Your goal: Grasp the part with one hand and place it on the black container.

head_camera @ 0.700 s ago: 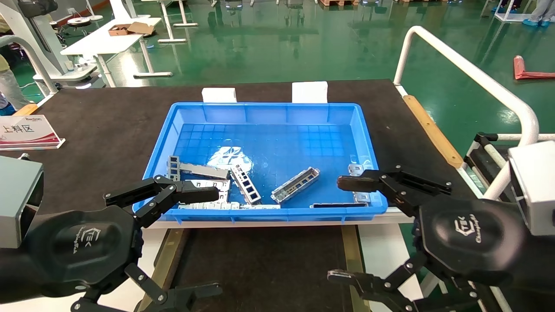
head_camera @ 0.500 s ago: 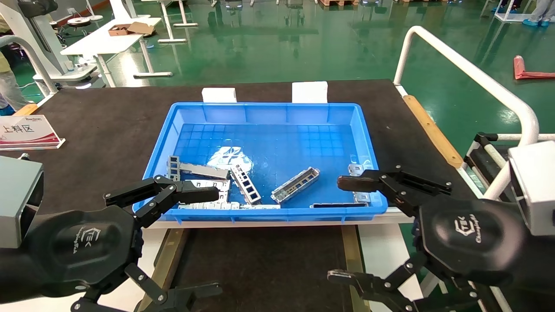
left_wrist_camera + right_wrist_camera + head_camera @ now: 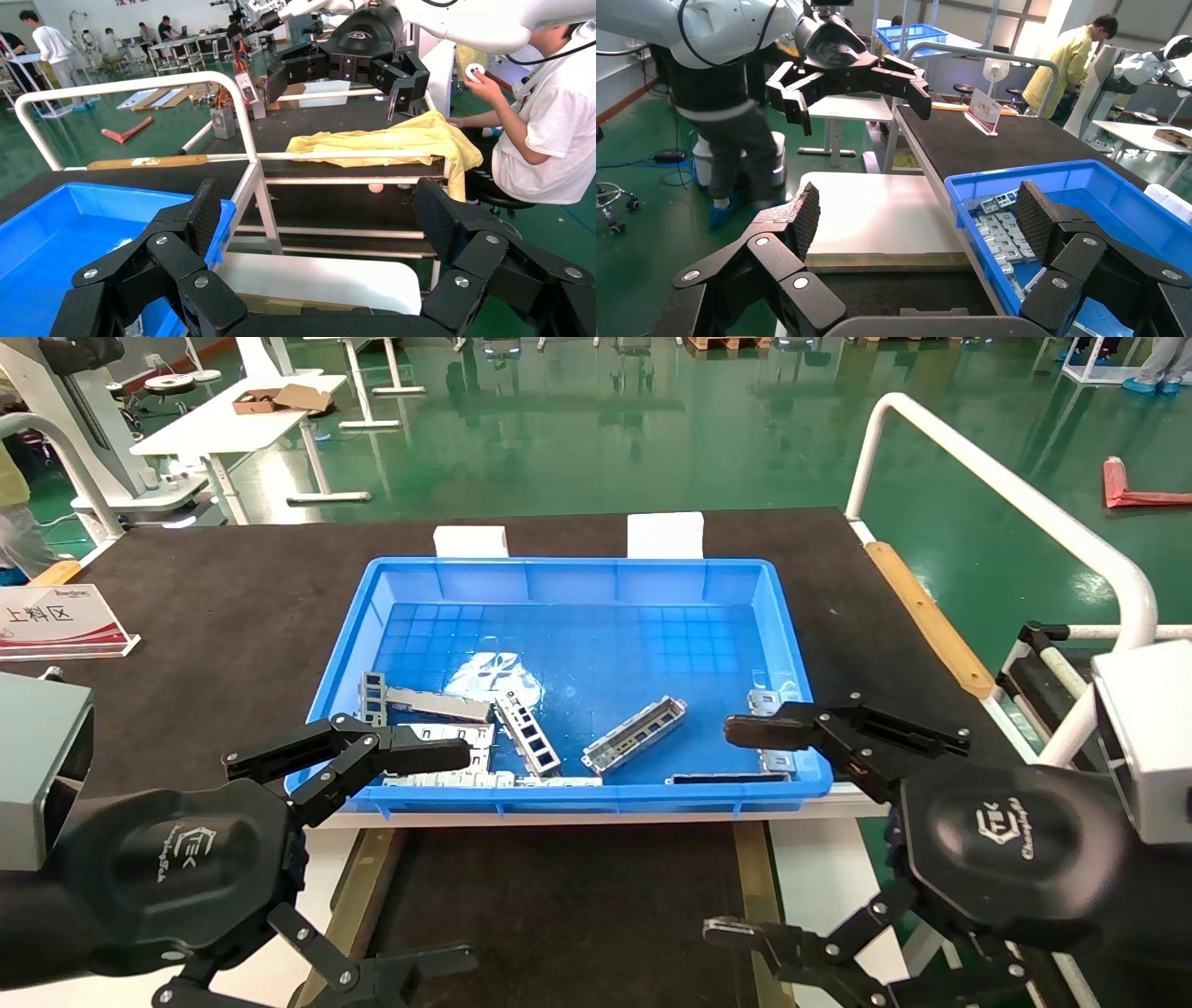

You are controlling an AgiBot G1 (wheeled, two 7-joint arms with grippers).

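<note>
The part [image 3: 635, 735], a slim silvery channel strip with raised walls, lies slanted in the near middle of the blue bin [image 3: 577, 575]. Similar strips [image 3: 527, 733] and flat slotted plates [image 3: 438, 775] lie to its left; the plates also show in the right wrist view [image 3: 1000, 235]. The black container [image 3: 559, 915], with brass side strips [image 3: 358, 887], sits below the bin's near edge. My left gripper [image 3: 461, 854] is open and empty at the bin's near left corner, as its wrist view shows [image 3: 320, 217]. My right gripper [image 3: 726, 831] is open and empty at the near right corner [image 3: 919, 210].
Two white blocks [image 3: 470, 540] stand behind the bin on the black mat. A sign [image 3: 56, 617] stands at far left. A white rail [image 3: 996, 486] and a wooden strip [image 3: 927, 617] run along the right. A seated person [image 3: 548, 133] is beside the table.
</note>
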